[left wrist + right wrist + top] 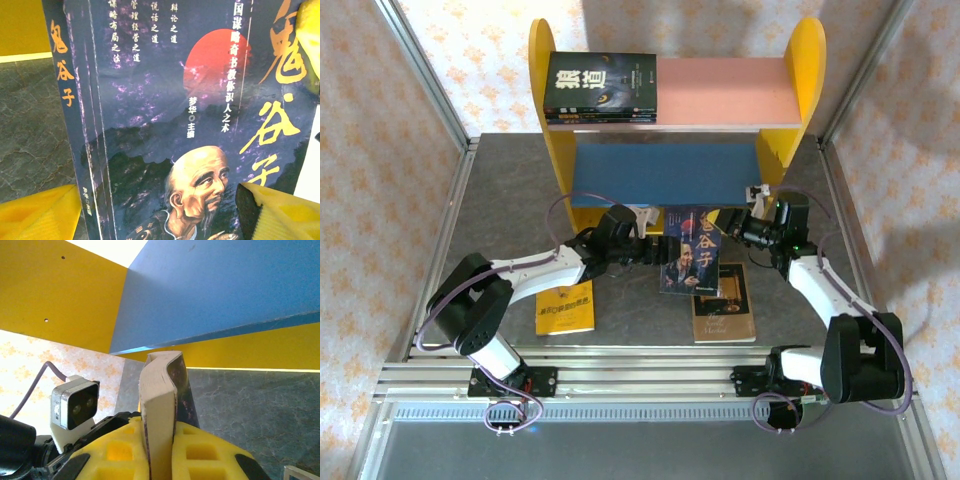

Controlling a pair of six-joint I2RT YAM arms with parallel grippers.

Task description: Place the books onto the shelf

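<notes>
A dark blue book (690,255) with an old man's face on its cover stands upright over the table, in front of the shelf (730,90). My right gripper (728,232) is shut on its right edge, and in the right wrist view the yellow fingers (210,455) pinch the page block (160,390). My left gripper (655,250) is open at the book's left side. The cover (150,100) faces it, just past its spread fingertips (45,212). A stack of black books (600,88) lies on the pink upper board. A yellow book (565,307) and a brown book (723,305) lie flat on the table.
The shelf's blue lower board (665,172) is bare and sits directly behind the held book, with its front edge just ahead of my right gripper. Yellow side panels (805,70) bound the shelf. Patterned walls and metal frame rails enclose the grey table (500,200).
</notes>
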